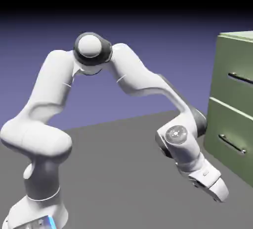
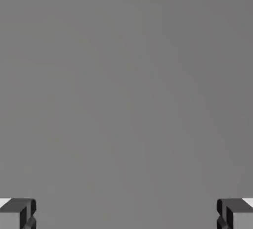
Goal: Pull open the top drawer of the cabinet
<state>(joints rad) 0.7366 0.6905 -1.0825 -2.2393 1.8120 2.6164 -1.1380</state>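
Both jaws stood wide, tool (image 2: 126, 214) empty; top drawer's bar handle (image 1: 241, 78) lay well above it, toward exterior view's right.

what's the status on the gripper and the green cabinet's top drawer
two-finger gripper open, nothing between its tips; olive-green top drawer with thin bar handle shut; nothing seen blocking its front

Dk grey tabletop (image 1: 123, 173), prob. matte, w/ plain blue-violet bkgd (image 1: 163, 50) fading to blk up top.
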